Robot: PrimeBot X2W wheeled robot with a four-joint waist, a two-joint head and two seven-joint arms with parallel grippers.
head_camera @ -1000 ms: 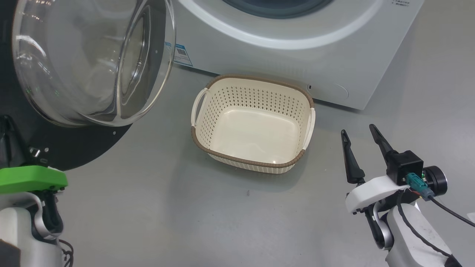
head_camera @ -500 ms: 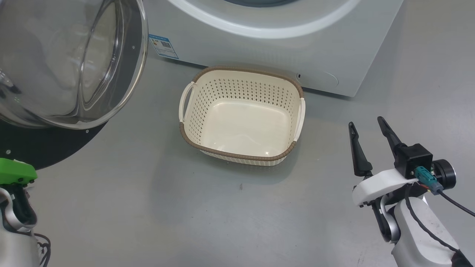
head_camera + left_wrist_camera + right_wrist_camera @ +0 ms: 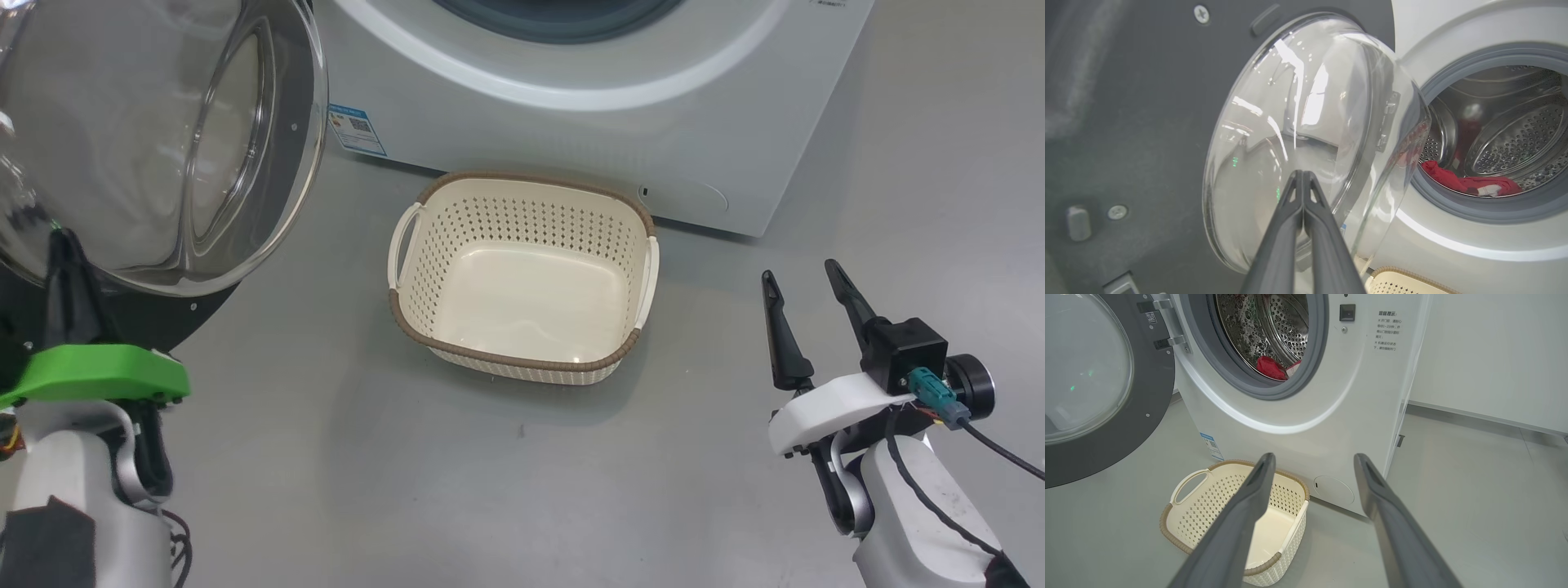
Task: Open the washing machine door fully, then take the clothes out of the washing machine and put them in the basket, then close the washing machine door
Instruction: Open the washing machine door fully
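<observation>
Washing machine door [image 3: 163,147] open leftward, left jaws pressed together near its glass — wide-spread right jaws should reach over the basket [image 3: 522,362], far in for the clothes [image 3: 1269,367].

Smooth grey floor [image 3: 326,457] meets a plain white wall [image 3: 1494,355] with a grey skirting.

Clear drum mouth [image 3: 1265,339], door [image 3: 1149,400] well aside
</observation>
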